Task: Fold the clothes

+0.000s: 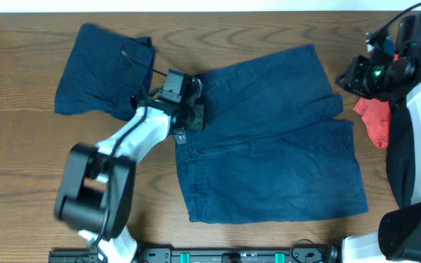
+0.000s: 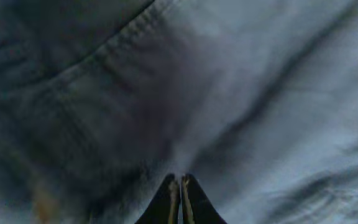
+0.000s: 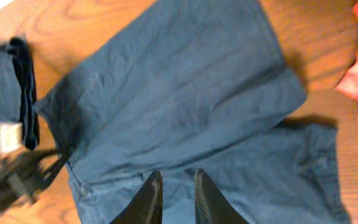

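Mid-desk, slightly toward the right edge: shorts [image 1: 276, 146], dark navy, spread flat. The waistband runs along their left side and both legs point to the right edge. The farther leg lies a little askew over the nearer one.

Left gripper [image 1: 190, 111]: down at the far-left corner of the shorts, on the waistband. The cloth there is bunched up under it. On the left wrist view its fingers are pressed together with only a hairline between them, tips on the navy cloth, which fills the whole frame. A seam crosses the upper left of that view, and creases run in toward the tips. It reads as a pinch on the waistband cloth.

Right gripper [image 3: 174, 177]: up over the right side of the desk [image 1: 20, 168], clear of the cloth, looking down on the shorts. A narrow gap shows between its fingers, with nothing in it. The shorts lie below and ahead of it, not touching.

Far-left corner: navy piece [image 1: 101, 69], folded over and rumpled, just beside the left gripper and apart from the shorts.

Right edge: red piece [image 1: 375, 120], crumpled and partly hidden under the right arm, just beside the legs' hems.
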Motion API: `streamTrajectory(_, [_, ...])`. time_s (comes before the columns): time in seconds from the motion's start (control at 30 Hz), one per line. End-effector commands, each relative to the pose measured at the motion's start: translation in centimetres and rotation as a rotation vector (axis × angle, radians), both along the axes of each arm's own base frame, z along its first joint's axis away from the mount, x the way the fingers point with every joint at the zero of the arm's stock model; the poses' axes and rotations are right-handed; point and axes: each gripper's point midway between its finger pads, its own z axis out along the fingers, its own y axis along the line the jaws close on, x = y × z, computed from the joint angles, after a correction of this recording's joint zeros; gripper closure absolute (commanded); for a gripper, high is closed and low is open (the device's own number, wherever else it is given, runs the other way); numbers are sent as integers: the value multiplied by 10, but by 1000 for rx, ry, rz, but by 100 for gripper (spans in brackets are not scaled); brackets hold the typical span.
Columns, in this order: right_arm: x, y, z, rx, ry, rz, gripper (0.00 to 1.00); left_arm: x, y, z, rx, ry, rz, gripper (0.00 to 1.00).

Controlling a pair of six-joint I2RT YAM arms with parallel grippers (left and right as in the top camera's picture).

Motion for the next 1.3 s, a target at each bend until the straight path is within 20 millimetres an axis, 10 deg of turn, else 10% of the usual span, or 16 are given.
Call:
streamTrajectory(0.0, [-3,11,2,4,-2,41,84,7,-2,-15,7,-19,-50,94])
streamTrajectory(0.3, [-7,37,1,16,14,84,85,21,10,-83,128,-42,-127,94])
streamTrajectory(0.47, [-10,55,1,15,14,133,85,56,19,-83,107,-115,-74,94])
streamTrajectory(0.7, [-8,44,-4,-42,50,27,84,105,23,-21,25,-230,-41,92])
streamTrajectory(0.83, [-13,27,-8,-71,81,-22,63,103,22,31,5,-254,-43,53])
streamTrajectory(1.07, [-54,-24,-32,-148,284,-151,51,50,34,111,10,-224,-46,38])
streamTrajectory(1.27, [-114,-29,-80,-117,545,-151,52,-13,49,153,32,-144,-46,28])
